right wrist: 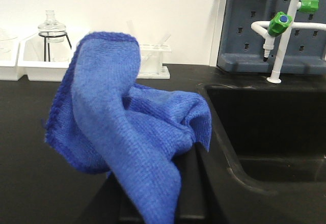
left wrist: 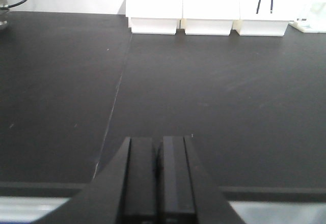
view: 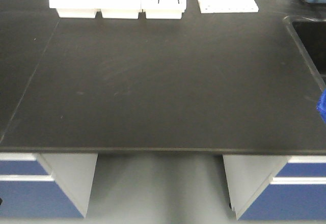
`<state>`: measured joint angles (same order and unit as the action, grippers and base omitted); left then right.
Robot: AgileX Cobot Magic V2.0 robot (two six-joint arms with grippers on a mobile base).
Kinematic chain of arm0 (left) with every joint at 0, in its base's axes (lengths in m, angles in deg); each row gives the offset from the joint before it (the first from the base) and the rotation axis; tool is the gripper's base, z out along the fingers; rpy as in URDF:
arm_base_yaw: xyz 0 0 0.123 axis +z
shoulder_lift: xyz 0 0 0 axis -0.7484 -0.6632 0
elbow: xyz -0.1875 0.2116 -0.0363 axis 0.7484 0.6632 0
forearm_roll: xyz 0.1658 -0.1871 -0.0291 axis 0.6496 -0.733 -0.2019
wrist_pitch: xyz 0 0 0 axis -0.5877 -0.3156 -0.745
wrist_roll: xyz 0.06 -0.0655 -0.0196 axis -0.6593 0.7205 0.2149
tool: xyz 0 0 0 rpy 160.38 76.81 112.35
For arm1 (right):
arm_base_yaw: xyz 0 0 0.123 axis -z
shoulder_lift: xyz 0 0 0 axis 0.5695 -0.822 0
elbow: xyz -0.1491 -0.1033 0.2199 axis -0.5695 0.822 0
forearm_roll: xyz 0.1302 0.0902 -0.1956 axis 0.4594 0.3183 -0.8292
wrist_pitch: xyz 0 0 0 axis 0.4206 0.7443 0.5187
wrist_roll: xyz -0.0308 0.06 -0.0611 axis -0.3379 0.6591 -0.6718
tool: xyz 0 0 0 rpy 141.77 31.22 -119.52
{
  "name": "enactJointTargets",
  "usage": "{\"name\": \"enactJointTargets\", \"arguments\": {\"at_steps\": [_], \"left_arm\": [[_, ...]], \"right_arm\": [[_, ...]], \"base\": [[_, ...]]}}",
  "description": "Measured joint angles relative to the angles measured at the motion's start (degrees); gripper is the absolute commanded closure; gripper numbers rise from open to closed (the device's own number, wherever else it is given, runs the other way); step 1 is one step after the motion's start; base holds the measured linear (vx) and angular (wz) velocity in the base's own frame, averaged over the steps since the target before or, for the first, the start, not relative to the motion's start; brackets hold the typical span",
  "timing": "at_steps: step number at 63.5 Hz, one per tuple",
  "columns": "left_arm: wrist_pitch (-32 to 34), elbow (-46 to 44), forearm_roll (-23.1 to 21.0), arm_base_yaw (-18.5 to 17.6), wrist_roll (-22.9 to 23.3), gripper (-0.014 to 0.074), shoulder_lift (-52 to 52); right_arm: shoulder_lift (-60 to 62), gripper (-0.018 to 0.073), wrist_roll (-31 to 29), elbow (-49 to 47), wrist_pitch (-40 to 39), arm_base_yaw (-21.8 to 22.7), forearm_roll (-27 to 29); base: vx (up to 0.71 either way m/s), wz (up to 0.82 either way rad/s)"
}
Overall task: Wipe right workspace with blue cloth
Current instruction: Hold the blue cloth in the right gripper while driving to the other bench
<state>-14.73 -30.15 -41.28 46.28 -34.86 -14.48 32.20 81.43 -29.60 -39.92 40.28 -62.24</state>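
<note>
Blue cloth [right wrist: 117, 132] in R tool [right wrist: 164, 186]; front cam: sliver

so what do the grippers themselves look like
Left gripper: two flat, matte black rectangular fingers on a black body that widens toward the wrist. Right gripper: also black, mostly hidden by the blue cloth. No cables or markings visible.

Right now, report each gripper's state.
Left gripper: shut, nothing held.
Right gripper: shut on the cloth.
</note>
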Motion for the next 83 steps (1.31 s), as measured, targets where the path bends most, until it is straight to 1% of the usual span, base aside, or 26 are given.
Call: {"name": "enactJointTargets", "arguments": {"at_steps": [16, 37, 83], "left_arm": [[0.0, 0.0, 0.0, 0.0, 0.0, 0.0602, 0.0], [0.0, 0.0, 0.0, 0.0, 0.0, 0.0602, 0.0], [0.0, 0.0, 0.0, 0.0, 0.0, 0.0602, 0.0]], "right_arm": [[0.0, 0.0562, 0.0, 0.0, 0.0, 0.0, 0.1], [0.0, 0.0562, 0.0, 0.0, 0.0, 0.0, 0.1], [0.0, 0.0562, 0.0, 0.0, 0.0, 0.0, 0.1]], "base": [[-0.24, -0.07], [-0.29, -0.23], [-0.31, -0.41]]}}
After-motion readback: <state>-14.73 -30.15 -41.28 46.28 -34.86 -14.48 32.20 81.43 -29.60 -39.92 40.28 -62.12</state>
